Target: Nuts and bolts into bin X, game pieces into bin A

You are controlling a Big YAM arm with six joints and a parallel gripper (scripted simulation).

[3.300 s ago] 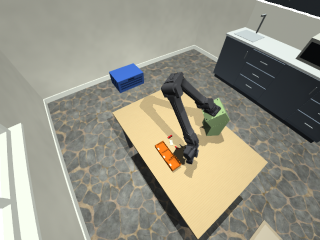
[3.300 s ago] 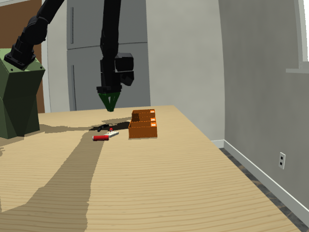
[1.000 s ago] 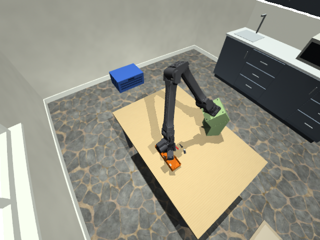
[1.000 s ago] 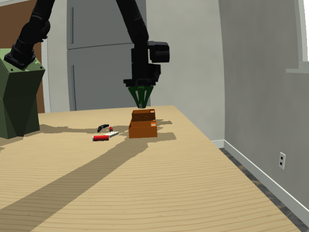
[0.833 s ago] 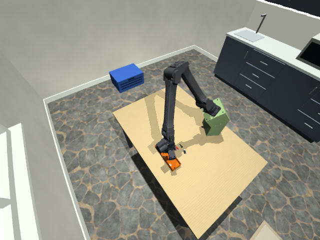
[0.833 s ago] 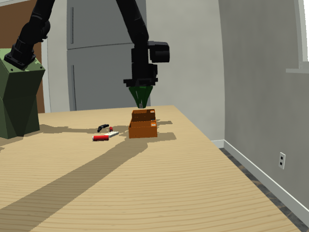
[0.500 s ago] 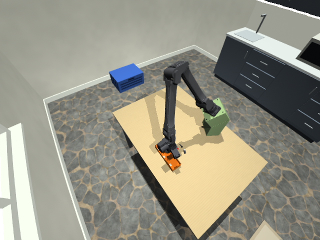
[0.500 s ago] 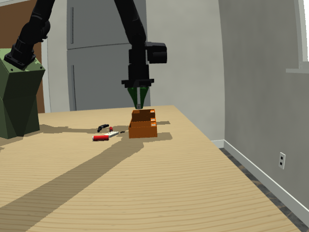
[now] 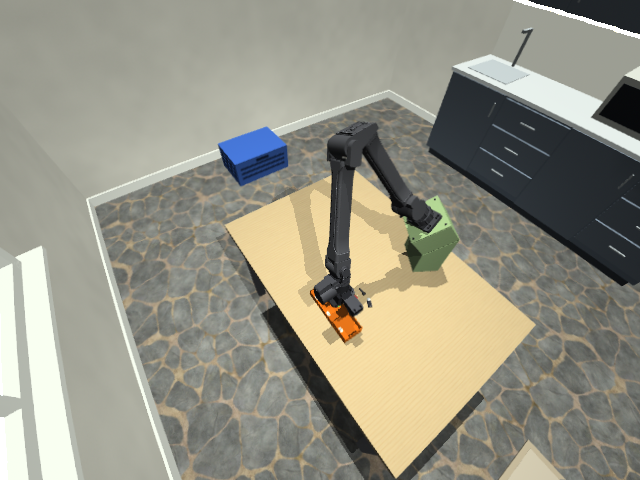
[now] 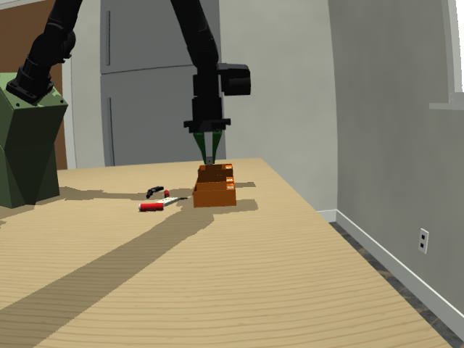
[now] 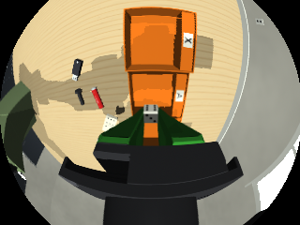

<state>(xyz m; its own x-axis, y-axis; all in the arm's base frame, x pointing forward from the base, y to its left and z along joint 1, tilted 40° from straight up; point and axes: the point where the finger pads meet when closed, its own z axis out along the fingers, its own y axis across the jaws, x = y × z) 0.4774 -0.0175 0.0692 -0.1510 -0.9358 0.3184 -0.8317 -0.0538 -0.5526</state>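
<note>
A row of orange bins (image 10: 214, 185) stands near the table's edge and also shows in the top view (image 9: 338, 317). In the wrist view the far bin (image 11: 157, 39) carries an X label (image 11: 189, 40). The bin next to it (image 11: 156, 93) has a small label (image 11: 179, 96) that I cannot read. My gripper (image 10: 209, 159) points straight down just above the bins, over the middle of the row. It is shut on a small grey die with dark dots (image 11: 150, 116), held over the nearer bin's rim. A black bolt (image 11: 81, 94) lies on the table left of the bins.
Left of the bins lie a red cylinder (image 10: 151, 206), a white flat piece (image 10: 167, 201), a small red piece (image 10: 167, 193) and a black and white piece (image 11: 77, 69). The arm's green base block (image 9: 431, 235) stands at the far side. The table edge runs close beside the bins.
</note>
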